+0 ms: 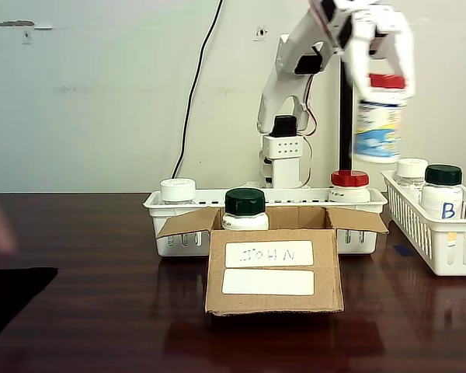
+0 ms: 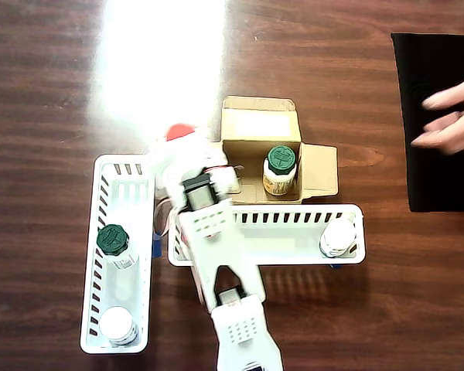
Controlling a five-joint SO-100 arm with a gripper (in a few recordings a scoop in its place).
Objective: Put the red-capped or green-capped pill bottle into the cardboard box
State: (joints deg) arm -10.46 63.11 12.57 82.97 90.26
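My gripper (image 1: 384,84) hangs high in the fixed view, shut on the red cap of a white pill bottle (image 1: 380,128) with a blue and yellow label, lifted well clear of the table. From overhead the held red cap (image 2: 179,132) sits just left of the cardboard box (image 2: 261,124). The box (image 1: 273,291) stands open at the table's middle, its white labels facing the fixed camera. A green-capped bottle (image 1: 245,208) stands upright inside it (image 2: 281,165). A second red-capped bottle (image 1: 349,185) stands in the long white basket (image 1: 188,241) behind the box.
The long basket (image 2: 294,253) also holds a white-capped bottle (image 2: 338,236). A side basket (image 2: 95,255) holds a green-capped bottle (image 2: 113,239) marked B and a white-capped one (image 2: 117,325). A person's hand (image 2: 452,116) hovers over a black mat (image 2: 437,178).
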